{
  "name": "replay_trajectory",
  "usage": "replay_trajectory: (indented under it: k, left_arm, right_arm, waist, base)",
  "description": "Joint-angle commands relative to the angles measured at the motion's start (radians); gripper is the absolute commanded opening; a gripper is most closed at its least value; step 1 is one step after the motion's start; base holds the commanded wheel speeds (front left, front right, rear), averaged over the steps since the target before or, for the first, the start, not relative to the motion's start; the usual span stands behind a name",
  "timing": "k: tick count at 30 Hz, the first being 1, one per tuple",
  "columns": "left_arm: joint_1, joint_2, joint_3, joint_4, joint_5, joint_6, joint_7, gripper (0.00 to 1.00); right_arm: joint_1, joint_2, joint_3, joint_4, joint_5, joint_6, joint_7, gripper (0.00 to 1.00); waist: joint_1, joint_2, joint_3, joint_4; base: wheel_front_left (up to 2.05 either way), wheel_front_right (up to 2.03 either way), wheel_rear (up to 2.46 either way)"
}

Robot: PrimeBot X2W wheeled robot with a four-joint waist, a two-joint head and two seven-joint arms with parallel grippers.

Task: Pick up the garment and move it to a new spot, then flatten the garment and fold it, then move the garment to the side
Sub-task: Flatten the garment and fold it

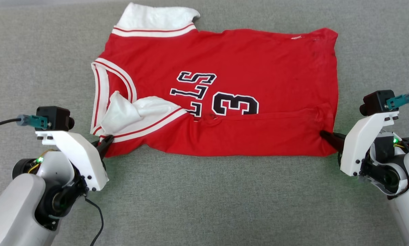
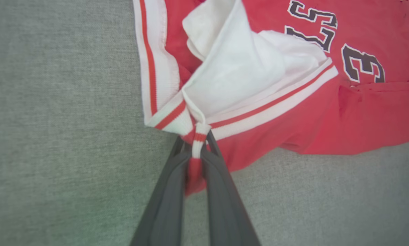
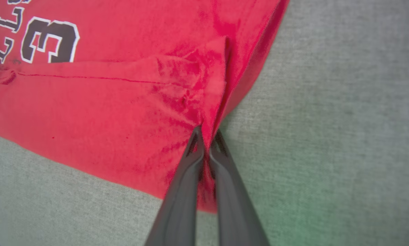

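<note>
The garment [image 1: 259, 58] is lying spread across the middle of the grey cloth-like surface [image 1: 204, 198], with its collar end pointing toward the robot's left and its hem toward the right. Its near long edge is lying doubled over onto the front, so a red flap is covering the lower part of the black lettering [image 1: 194, 85] and of the number [image 1: 235, 104]. One white sleeve [image 1: 153, 17] is sticking out at the far side. The other sleeve [image 1: 129, 112] is sitting crumpled on top of the front near the collar, with its striped trim [image 1: 150, 126] running slantwise along the flap.

The left gripper [image 1: 107, 140] is sitting at the garment's near left corner. In the left wrist view its two dark fingers [image 2: 170, 191] are standing narrowly apart and pinching a bunched bit of striped trim and red cloth, which is showing in the slit between them.

The right gripper [image 1: 325, 135] is sitting at the near right corner, where the flap is meeting the hem. In the right wrist view its fingers [image 3: 182, 191] are pressing almost together on a puckered fold of red cloth, and creases are fanning out from the pinch. Both pale forearms are coming in low from the near corners, each carrying a small black camera above the wrist
</note>
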Motion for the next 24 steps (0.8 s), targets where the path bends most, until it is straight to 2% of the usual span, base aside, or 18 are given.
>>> replay_trajectory:
  k: [1,8,13,24]
  left_arm:
    - [0.016,0.0,0.003,0.0,0.003,0.004,-0.007,0.0]
    - [0.086,0.005,0.017,-0.023,-0.008,0.016,-0.044,0.0]
    - [0.156,0.019,0.038,-0.06,-0.017,0.037,-0.076,0.0]
    - [0.364,0.065,0.084,-0.189,-0.039,0.123,-0.105,0.0]
  right_arm:
    - [0.011,0.004,0.017,0.006,-0.001,0.0,-0.004,0.0]
    - [0.044,-0.028,0.008,-0.066,-0.008,0.0,-0.058,0.0]
    - [0.093,-0.048,0.006,-0.125,-0.014,0.0,-0.052,0.0]
    - [0.287,-0.048,-0.05,-0.294,-0.036,0.0,-0.019,0.0]
  waist:
    - [0.0,0.0,-0.014,-0.002]
    - [0.0,0.0,-0.084,-0.001]
    - [0.0,0.0,-0.134,0.003]
    - [0.0,0.0,-0.192,0.011]
  base:
    - [0.0,0.0,0.0]
    - [0.0,0.0,0.0]
    - [0.0,0.0,0.0]
    - [0.0,0.0,0.0]
